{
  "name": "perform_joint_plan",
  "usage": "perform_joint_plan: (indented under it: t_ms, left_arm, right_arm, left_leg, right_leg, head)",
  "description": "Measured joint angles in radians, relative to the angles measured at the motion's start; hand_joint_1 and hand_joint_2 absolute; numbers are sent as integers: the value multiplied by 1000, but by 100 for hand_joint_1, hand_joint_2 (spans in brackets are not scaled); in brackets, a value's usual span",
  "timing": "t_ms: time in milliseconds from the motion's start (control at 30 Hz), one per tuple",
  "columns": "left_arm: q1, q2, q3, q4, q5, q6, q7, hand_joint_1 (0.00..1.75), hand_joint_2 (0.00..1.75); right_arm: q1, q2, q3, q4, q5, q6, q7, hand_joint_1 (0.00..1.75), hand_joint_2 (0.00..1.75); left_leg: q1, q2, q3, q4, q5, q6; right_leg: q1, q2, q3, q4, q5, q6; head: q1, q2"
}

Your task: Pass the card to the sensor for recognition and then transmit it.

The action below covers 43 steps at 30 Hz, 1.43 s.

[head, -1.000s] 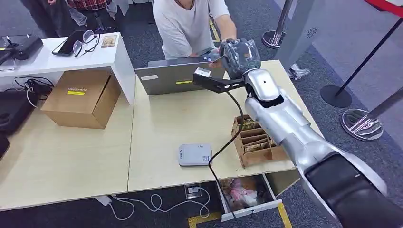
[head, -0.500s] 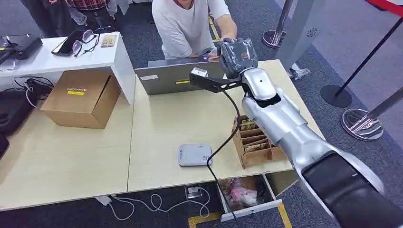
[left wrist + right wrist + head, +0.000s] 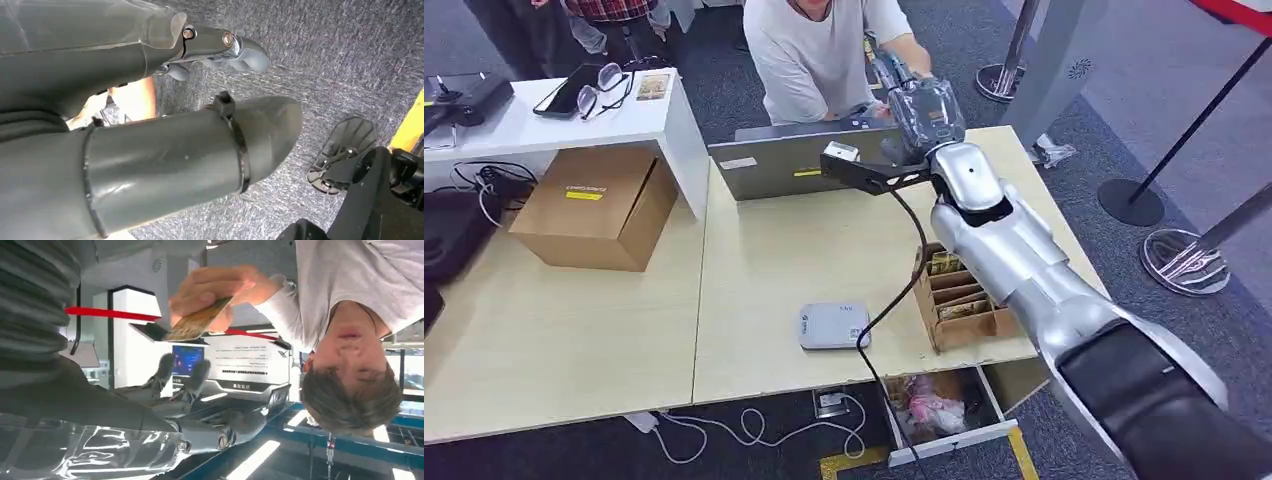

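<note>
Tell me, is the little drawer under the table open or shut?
Open. The drawer sticks out past the table edge, showing pink stuff inside.

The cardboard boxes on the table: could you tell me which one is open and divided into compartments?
The slotted cardboard box at the table's right edge, beside the silver arm; the larger cardboard box on the left is closed.

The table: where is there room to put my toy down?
Bare wood lies between the cardboard box and the white sensor, and between the sensor and the grey laptop. It is crowded at the right edge, by the card holder under the robot's arm.
</note>
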Motion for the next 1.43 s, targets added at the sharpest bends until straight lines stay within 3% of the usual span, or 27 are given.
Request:
perform_joint_plan:
  t_ms: [67,100,267,433,633,867,1133,1433]
  left_arm:
    - [4,-3,8,-6,-7,1,4,0,0]
    - [7,-3,12,-10,-10,2,6,0,0]
    - [25,-8,33,-29,-13,4,11,0,0]
    - [48,-8,55,-45,-10,7,13,0,0]
    - [70,-11,83,-63,-9,13,14,0,0]
    - [102,-13,118,-91,10,13,37,0,0]
    - [123,-18,150,-126,10,5,73,0,0]
    - [120,-30,174,-132,-6,7,83,0,0]
  right_arm:
    - [9,0,-13,-16,2,1,-11,0,175]
    - [13,0,-18,-25,2,2,-16,0,0]
    - [66,0,-70,-111,-94,0,-69,0,0]
    - [194,0,-148,-309,-274,2,-139,0,0]
    - [417,-7,-229,-621,-488,5,-236,0,0]
    - [682,-13,-257,-907,-634,40,-269,0,0]
    - [850,-13,-269,-1047,-697,77,-267,0,0]
    - [937,-13,-291,-1082,-764,87,-263,0,0]
  left_leg:
    - [0,0,0,0,0,0]
    - [0,0,0,0,0,0]
    - [0,0,0,0,0,0]
    - [0,0,0,0,0,0]
    - [0,0,0,0,-1,0]
    - [0,0,0,-1,-2,0]
    - [0,0,0,-1,-2,0]
    - [0,0,0,-1,-2,0]
  right_leg:
    - [0,0,0,0,0,0]
    - [0,0,0,0,0,0]
    - [0,0,0,0,0,0]
    - [0,0,0,0,0,0]
    - [0,0,0,-1,-1,0]
    - [0,0,0,-1,-2,0]
    - [0,0,0,-1,-2,0]
    - [0,0,0,-1,-2,0]
  head:
    - [0,0]
    - [0,0]
    - [0,0]
    - [0,0]
    - [0,0]
    - [0,0]
    - [0,0]
    - [0,0]
